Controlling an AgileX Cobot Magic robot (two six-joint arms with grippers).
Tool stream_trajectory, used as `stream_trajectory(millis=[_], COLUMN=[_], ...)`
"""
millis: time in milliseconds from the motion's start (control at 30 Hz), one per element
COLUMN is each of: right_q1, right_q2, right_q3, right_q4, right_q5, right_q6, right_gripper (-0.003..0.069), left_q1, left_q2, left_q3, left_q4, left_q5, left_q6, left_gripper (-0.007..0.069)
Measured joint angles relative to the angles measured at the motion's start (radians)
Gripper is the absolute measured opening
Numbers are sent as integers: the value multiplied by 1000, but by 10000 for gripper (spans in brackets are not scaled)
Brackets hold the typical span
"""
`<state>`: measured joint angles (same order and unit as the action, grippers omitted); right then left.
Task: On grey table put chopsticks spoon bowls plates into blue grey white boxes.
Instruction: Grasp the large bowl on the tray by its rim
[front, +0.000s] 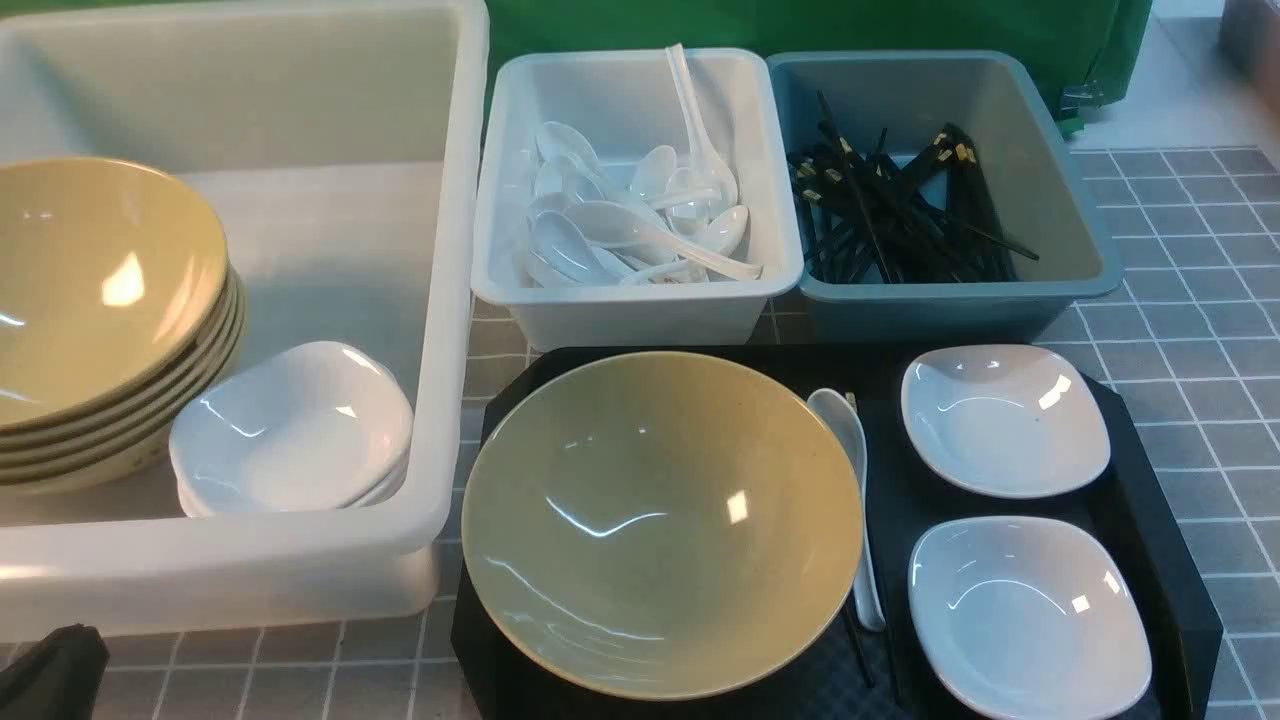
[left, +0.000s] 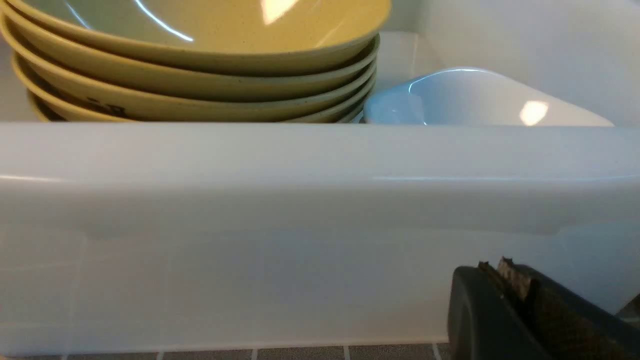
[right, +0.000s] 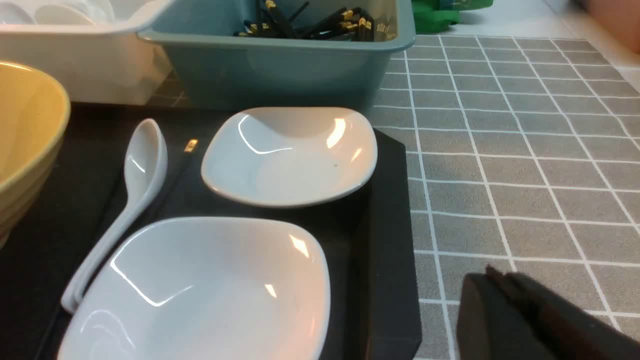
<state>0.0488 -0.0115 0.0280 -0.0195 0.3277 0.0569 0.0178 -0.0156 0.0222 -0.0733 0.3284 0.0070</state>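
On the black tray sit an olive-tan bowl, a white spoon lying over black chopsticks, and two white plates. The large white box holds stacked bowls and stacked plates. Several spoons fill the pale box, and chopsticks fill the blue-grey box. My left gripper is shut and empty, low before the big box's near wall. My right gripper, also shut and empty, hovers over the grey table beside the tray's right edge.
The two small boxes stand side by side just behind the tray, and the big box is close on its left. Bare grey table stretches to the right of the tray. A green object stands behind the blue-grey box.
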Motion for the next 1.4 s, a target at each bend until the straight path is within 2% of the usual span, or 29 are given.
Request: stream_trajectory(millis=[1133,1233,1300,1400], right_q1=[0,0,0,0], right_q2=[0,0,0,0], right_q3=[0,0,0,0], right_q4=[0,0,0,0], right_q5=[0,-13,-57,-212], right_q6=[0,0,0,0], right_gripper=[80,86,91,95], left_q1=[0,0,0,0], left_q2=[0,0,0,0], left_q3=[1,3,3,3], left_q4=[7,7,7,7], left_q5=[-7,-43,-121,-275], left_q6=[3,4,6,5], left_gripper=[-8,-8,-8,-8])
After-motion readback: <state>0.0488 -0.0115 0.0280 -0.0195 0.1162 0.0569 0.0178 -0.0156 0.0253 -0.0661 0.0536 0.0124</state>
